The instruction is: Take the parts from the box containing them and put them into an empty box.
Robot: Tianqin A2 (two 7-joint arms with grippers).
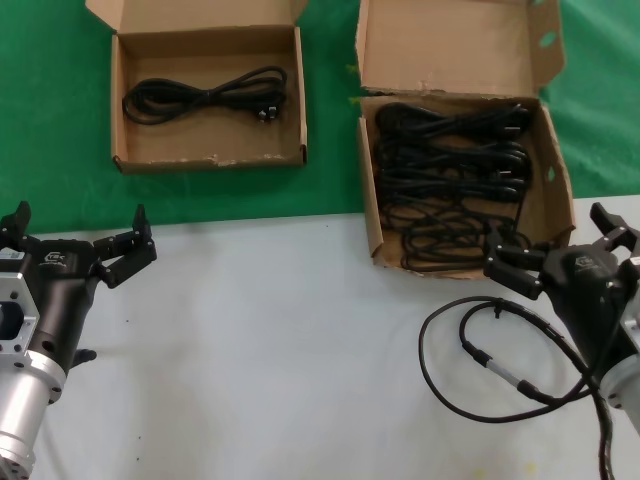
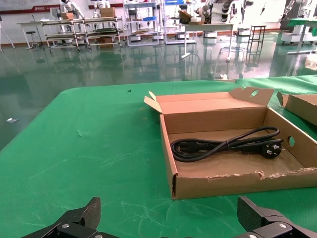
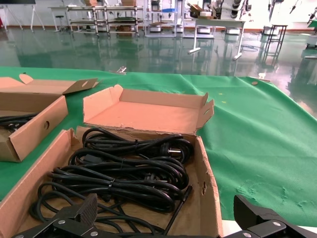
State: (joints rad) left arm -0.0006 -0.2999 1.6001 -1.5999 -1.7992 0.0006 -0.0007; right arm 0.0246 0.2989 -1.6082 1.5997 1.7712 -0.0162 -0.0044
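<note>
The larger, deeper brown box (image 1: 552, 190) stands at the back right with its tall lid flap up, and holds several bundled black power cords (image 1: 450, 170). They also show in the right wrist view (image 3: 124, 171). The smaller shallow box (image 1: 210, 152) at the back left holds one bundled cord (image 1: 205, 95), also seen in the left wrist view (image 2: 225, 145). My right gripper (image 1: 560, 245) is open and empty at the larger box's near right corner. My left gripper (image 1: 75, 240) is open and empty over the grey table, short of the shallow box (image 2: 237, 182).
A thick black robot cable (image 1: 480, 355) with a white-banded connector loops on the grey table (image 1: 290, 350) beside my right arm. Both boxes stand on a green cloth (image 1: 50, 120) covering the far half of the table.
</note>
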